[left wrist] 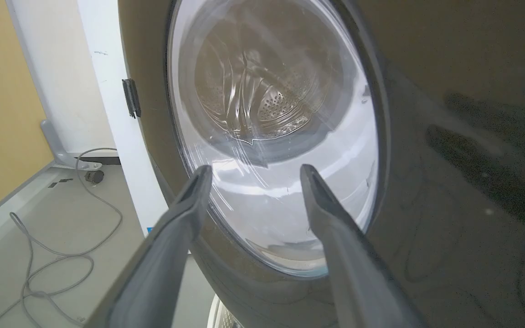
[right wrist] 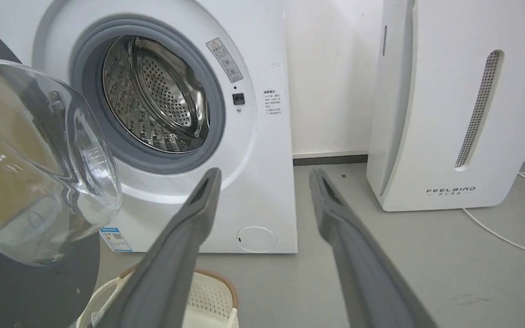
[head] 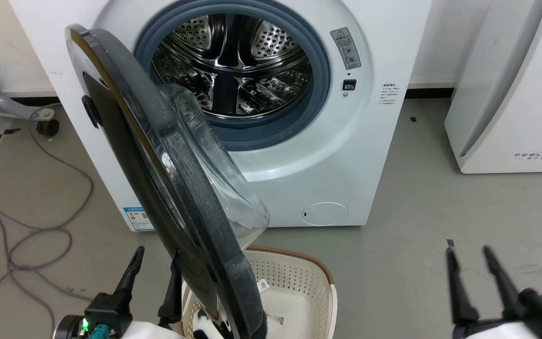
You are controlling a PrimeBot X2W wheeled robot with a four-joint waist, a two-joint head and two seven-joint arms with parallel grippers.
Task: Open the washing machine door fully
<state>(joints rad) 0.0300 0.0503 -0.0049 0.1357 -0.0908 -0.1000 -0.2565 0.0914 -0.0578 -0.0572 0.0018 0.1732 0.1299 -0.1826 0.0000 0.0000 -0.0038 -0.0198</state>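
The grey floor (head: 417,212) carries a white front-loading washing machine (head: 351,150), which stands against the wall at the centre of the head view. Its round opening is uncovered, exposing the perforated steel drum (head: 233,66) inside a grey rubber seal (head: 322,80). The washing machine door (head: 177,188) is attached on the machine's left side and stands swung outward toward the robot, almost edge-on to the head camera. Its clear glass bowl bulges to the right, toward the opening, and its glossy black outer face is turned to the left. The lower edge of the door hangs above a cream perforated laundry basket (head: 299,278), which sits on the floor directly in front of the machine. A second white appliance (head: 501,94) stands to the right of the machine, well apart from the door. The left gripper (head: 158,254) is at the lower left, on the outer-face side of the door and just beside its lower edge. Its fingers are spread wide with nothing between them; in the left wrist view they point at the glass window. Contact with the door cannot be determined. The right gripper (head: 468,252) is at the lower right above bare floor, fingers likewise spread wide and holding nothing, well clear of the door. A grey cable (head: 91,188) loops across the floor left of the machine. A small round white filter cap (head: 325,213) is set in the machine's lower front panel.
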